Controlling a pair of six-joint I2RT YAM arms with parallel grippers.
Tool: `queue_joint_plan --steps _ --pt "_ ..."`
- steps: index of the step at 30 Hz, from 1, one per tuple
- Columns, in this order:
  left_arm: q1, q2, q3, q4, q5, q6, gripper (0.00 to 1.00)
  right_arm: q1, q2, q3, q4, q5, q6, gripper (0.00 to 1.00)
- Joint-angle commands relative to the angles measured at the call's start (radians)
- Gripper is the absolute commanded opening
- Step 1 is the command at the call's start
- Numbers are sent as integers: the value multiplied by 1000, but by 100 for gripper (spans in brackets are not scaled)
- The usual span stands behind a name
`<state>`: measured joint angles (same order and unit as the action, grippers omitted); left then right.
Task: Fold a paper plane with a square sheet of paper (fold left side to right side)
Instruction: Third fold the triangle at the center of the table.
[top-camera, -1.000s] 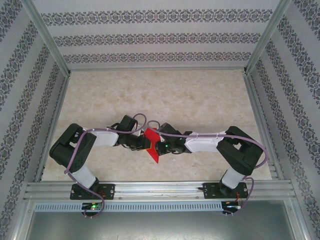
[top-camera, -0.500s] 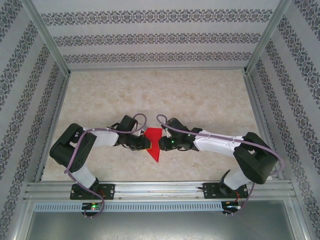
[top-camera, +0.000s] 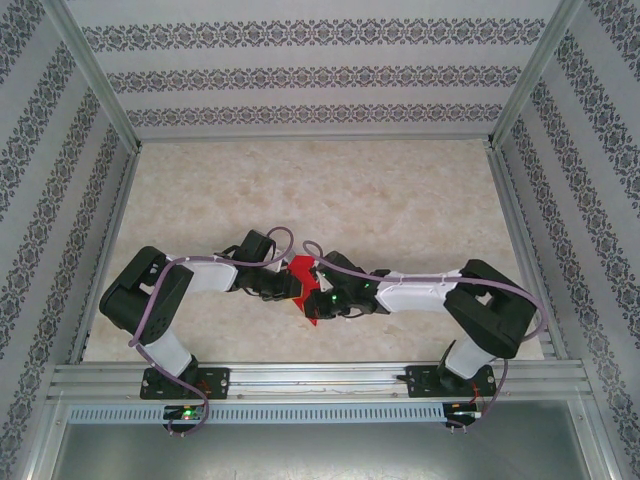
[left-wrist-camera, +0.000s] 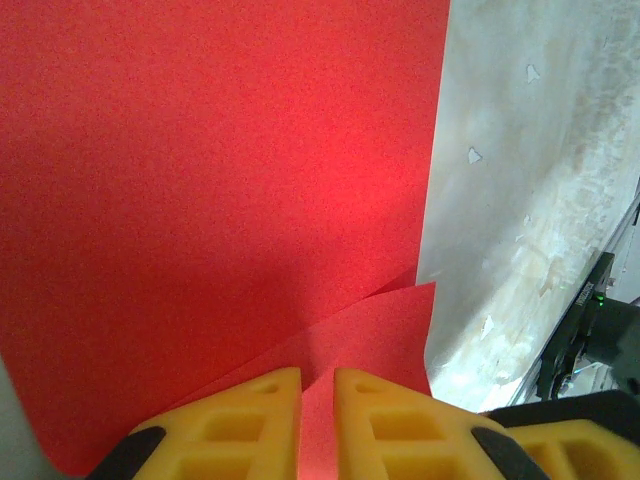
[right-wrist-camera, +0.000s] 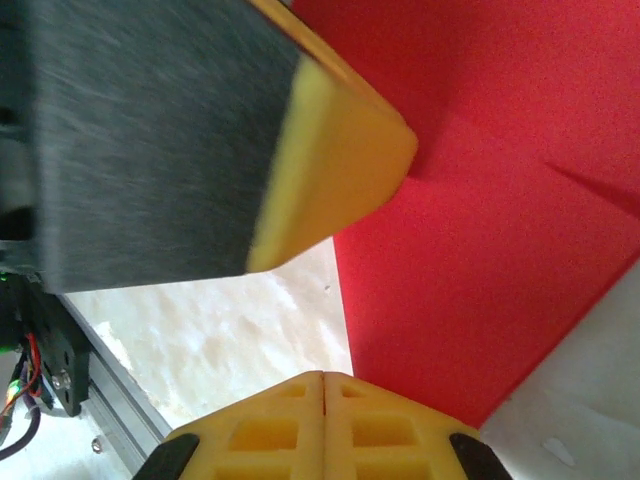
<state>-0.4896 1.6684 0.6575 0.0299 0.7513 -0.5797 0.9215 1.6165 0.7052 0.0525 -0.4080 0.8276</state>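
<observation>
Progress partial: square sheet of paper (top-camera: 301, 272) reduced to small creased shape, folds outstanding. Found left gripper (left-wrist-camera: 317, 378) pinched on it, right gripper (right-wrist-camera: 323, 385) closed tight at its edge.

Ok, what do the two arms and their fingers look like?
Both alike: the left arm and right arm have chunky black joints, white link covers and a lilac cable looping along each. The fingers are yellow wedges with moulded square pockets.

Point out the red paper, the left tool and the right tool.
red paper (left-wrist-camera: 220, 200), left wrist view, flat middle.
left tool (left-wrist-camera: 317, 390), left wrist view, between fingertips.
right tool (right-wrist-camera: 323, 385), right wrist view, between fingertips.
</observation>
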Motion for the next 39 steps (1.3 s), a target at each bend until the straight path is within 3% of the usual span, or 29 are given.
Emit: queue_joint_plan --steps 1,39 --pt "-9 54 -7 -30 -81 44 15 9 30 19 56 -16 42 4" --pt "-9 63 8 -36 -80 46 16 19 46 -54 -27 43 67 4"
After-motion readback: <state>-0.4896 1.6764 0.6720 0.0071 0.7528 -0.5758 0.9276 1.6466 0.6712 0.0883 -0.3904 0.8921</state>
